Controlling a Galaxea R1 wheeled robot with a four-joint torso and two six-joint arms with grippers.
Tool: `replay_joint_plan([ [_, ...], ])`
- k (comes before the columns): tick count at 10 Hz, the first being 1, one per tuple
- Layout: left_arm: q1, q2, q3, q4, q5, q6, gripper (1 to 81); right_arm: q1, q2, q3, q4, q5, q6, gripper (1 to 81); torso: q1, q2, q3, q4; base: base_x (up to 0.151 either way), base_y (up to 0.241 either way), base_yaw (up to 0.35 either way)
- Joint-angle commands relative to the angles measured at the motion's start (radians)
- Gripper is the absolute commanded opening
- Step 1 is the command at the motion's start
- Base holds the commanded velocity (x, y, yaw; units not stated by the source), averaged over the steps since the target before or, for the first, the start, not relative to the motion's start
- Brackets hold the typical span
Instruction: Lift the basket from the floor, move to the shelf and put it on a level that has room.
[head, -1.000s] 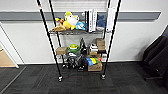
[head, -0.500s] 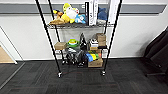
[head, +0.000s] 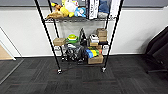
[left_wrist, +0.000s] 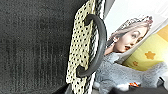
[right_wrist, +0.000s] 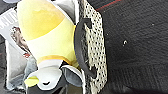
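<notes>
The basket (left_wrist: 80, 50) shows close in the left wrist view: a cream woven end wall with a dark loop handle (left_wrist: 98, 47), over the dark carpet floor (left_wrist: 32, 45). Its other end (right_wrist: 96, 47) and second handle (right_wrist: 81, 47) appear in the right wrist view. Inside lie a yellow and white plush (right_wrist: 47, 42), a grey plush (left_wrist: 120, 75) and a printed picture (left_wrist: 130, 35). The shelf (head: 47, 32), a black wire rack on casters, stands ahead against the wall. Its posts run past the picture's upper edge, so the level with room is hidden.
The rack's visible tiers hold plush toys and books (head: 72, 10), cardboard boxes (head: 59, 41) and bags. A dark chair (head: 157, 52) stands at the right. Tan wooden flooring (head: 5, 53) begins at the far left. Carpet (head: 82, 80) stretches between me and the rack.
The whole head view has shifted: the rack looms larger and its upper tiers have slid off the top, so the camera has tipped down or risen.
</notes>
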Motion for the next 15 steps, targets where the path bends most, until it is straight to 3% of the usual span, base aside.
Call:
replay_joint_plan([
  [1, -0.137, -0.021, 0.003, -0.034, 0.094, 0.003, 81.1, 0.110, -0.031, 0.050, 0.039, -0.070, 0.003, 81.1, 0.000, 0.000, 0.000, 0.000, 0.000, 0.000, 0.000],
  [2, -0.144, -0.016, 0.003, -0.034, 0.094, 0.003, 81.1, 0.117, -0.026, 0.050, 0.043, -0.070, 0.003, 81.1, 0.001, -0.001, -0.001, 0.000, 0.000, 0.000, 0.000],
  [3, -0.149, -0.014, 0.003, -0.034, 0.094, 0.003, 81.1, 0.126, -0.023, 0.050, 0.045, -0.070, 0.003, 81.1, 0.065, -0.100, -0.001, 0.000, 0.000, 0.000, 0.000],
  [6, -0.160, -0.010, 0.003, -0.032, 0.096, 0.002, 81.1, 0.153, -0.014, 0.045, 0.063, -0.100, 0.004, 81.1, 0.100, -0.159, -0.002, 0.000, 0.000, 0.000, 0.000],
  [7, -0.163, -0.010, 0.003, -0.032, 0.096, 0.002, 81.1, 0.156, -0.002, 0.035, 0.063, -0.100, 0.004, 81.1, 0.122, -0.195, -0.035, 0.000, 0.000, 0.000, 0.000],
  [8, -0.167, -0.013, 0.003, -0.037, 0.096, 0.002, 81.1, 0.162, 0.009, 0.024, 0.063, -0.100, 0.004, 81.1, 0.078, -0.128, -0.098, 0.000, 0.000, 0.000, 0.000],
  [10, -0.184, -0.013, 0.003, -0.038, 0.140, 0.002, 81.1, 0.180, 0.012, 0.027, 0.071, -0.100, 0.004, 81.1, 0.098, -0.160, -0.093, 0.000, 0.000, 0.000, 0.000],
  [11, -0.189, -0.011, 0.003, -0.038, 0.140, 0.002, 81.1, 0.186, 0.015, 0.028, 0.077, -0.100, 0.004, 81.1, 0.103, -0.168, -0.098, 0.000, 0.000, 0.000, 0.000],
  [12, -0.190, -0.010, 0.003, -0.037, 0.140, 0.002, 81.1, 0.191, 0.021, 0.022, 0.077, -0.100, 0.004, 81.1, 0.103, -0.166, -0.065, 0.000, 0.000, 0.000, 0.000],
  [15, -0.201, 0.002, 0.003, -0.035, 0.140, 0.002, 81.1, 0.219, 0.058, -0.034, 0.077, -0.109, 0.004, 81.1, 0.102, -0.165, -0.072, 0.000, 0.000, 0.000, 0.000],
])
